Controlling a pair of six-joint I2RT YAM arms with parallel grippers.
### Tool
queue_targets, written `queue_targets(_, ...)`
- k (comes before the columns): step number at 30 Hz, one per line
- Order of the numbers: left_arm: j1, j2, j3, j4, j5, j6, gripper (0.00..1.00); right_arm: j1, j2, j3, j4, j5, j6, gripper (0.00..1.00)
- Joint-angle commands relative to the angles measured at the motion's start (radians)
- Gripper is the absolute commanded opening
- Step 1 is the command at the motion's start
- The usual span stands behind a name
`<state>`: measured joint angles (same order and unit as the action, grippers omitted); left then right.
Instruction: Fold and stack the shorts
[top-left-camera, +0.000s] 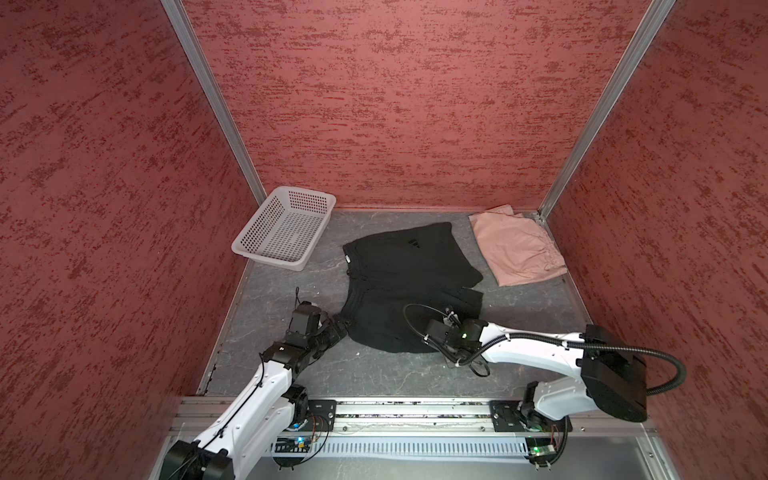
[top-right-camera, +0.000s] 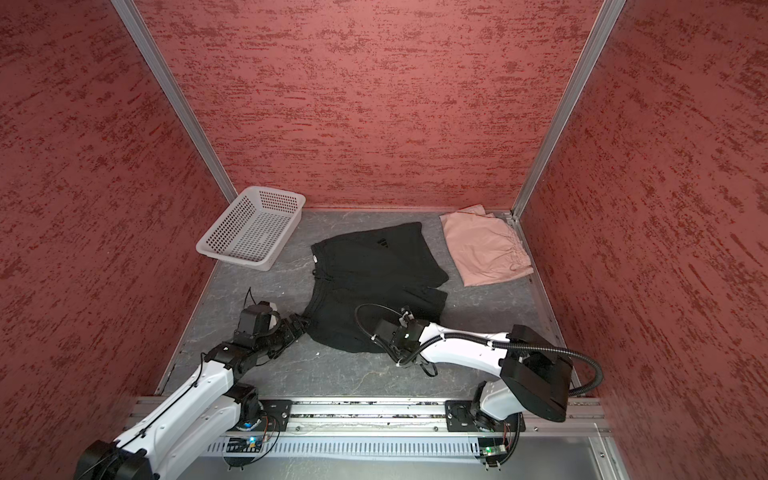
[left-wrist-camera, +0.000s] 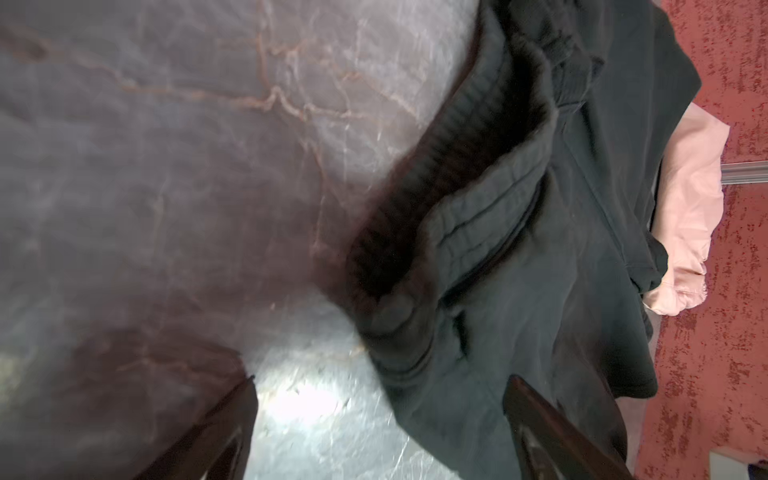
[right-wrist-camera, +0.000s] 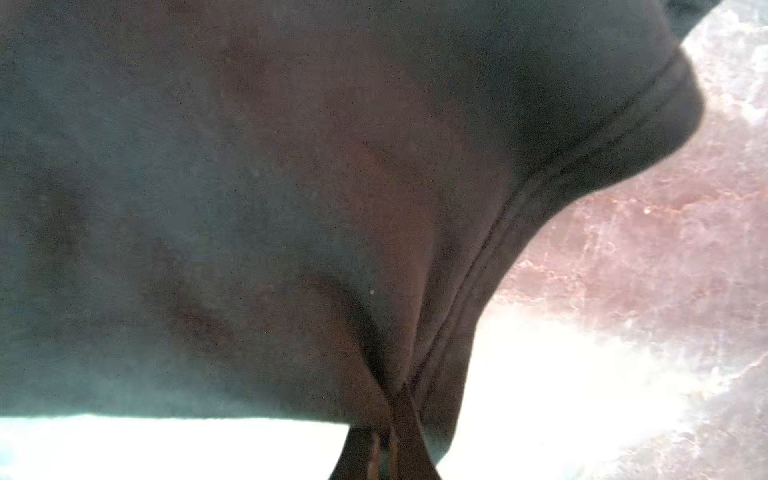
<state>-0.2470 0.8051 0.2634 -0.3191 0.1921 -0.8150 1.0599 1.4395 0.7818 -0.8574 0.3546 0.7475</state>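
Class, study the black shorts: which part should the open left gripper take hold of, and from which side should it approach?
Probably the ribbed waistband corner of the black shorts, nearest the left gripper. Come in low from the left, along the table: the thick band is bunched and stands up there, offering an edge that open jaws can straddle.

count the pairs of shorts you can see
2. The black shorts lie spread out mid-table between the two arms. The pink shorts lie folded in the far right corner. Nothing shows inside the white basket, so none seem hidden there.
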Motion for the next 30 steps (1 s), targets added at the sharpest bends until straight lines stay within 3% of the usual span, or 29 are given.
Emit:
queue_targets(1, -0.003, 0.061, 0.039, 0.098, -0.018, 0.023, 0.88, -0.009, -0.026, -0.01, 0.037, -0.019, 0.015, 0.0)
queue_targets(7, -0.002, 0.187, 0.066, 0.131, 0.008, 0.061, 0.77, -0.018, -0.074, -0.022, 0.043, -0.028, 0.026, 0.0)
queue_targets(12, 0.009, 0.23, 0.084, 0.137, -0.008, 0.102, 0.74, -0.026, -0.121, -0.036, 0.044, -0.039, 0.032, 0.0)
queue_targets(19, 0.019, 0.266, 0.077, 0.2, -0.016, 0.12, 0.58, -0.029, -0.166, -0.038, 0.04, -0.039, 0.033, 0.0)
queue_targets(23, 0.026, 0.311, 0.084, 0.243, -0.001, 0.133, 0.33, -0.029, -0.187, -0.038, 0.039, -0.039, 0.038, 0.0)
queue_targets(27, 0.042, 0.342, 0.115, 0.198, 0.023, 0.161, 0.02, -0.031, -0.212, -0.034, 0.033, -0.033, 0.039, 0.0)
queue_targets(30, 0.052, 0.307, 0.129, 0.153, 0.024, 0.168, 0.0, -0.038, -0.218, -0.029, 0.027, -0.03, 0.047, 0.0)
